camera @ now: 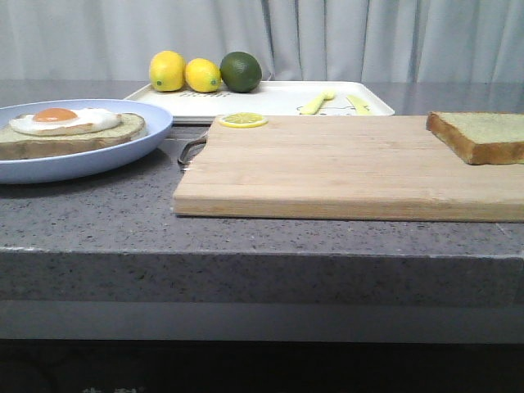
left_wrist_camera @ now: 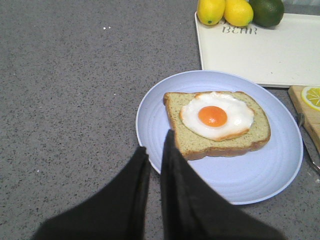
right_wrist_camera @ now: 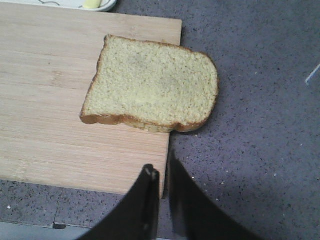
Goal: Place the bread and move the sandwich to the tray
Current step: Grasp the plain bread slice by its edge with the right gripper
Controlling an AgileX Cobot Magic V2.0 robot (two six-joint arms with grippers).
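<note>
The bread (camera: 483, 135) lies at the right end of the wooden cutting board (camera: 344, 168), its corner overhanging the board edge in the right wrist view (right_wrist_camera: 152, 85). The sandwich (camera: 74, 131), a slice bearing a fried egg, lies on the pale blue plate (camera: 123, 151) at the left; it also shows in the left wrist view (left_wrist_camera: 217, 125). The white tray (camera: 270, 100) stands behind the board. My left gripper (left_wrist_camera: 156, 142) is shut and empty above the plate's (left_wrist_camera: 250, 175) near rim. My right gripper (right_wrist_camera: 161, 165) is shut and empty above the board's corner, short of the bread. Neither gripper shows in the front view.
Two lemons (camera: 167, 70) and a lime (camera: 241, 71) sit on the tray's left end, yellow utensils (camera: 315, 103) toward its right. A lemon slice (camera: 242, 120) lies on the board's far left corner. The board's metal handle (camera: 190, 151) points at the plate. The counter's front edge is near.
</note>
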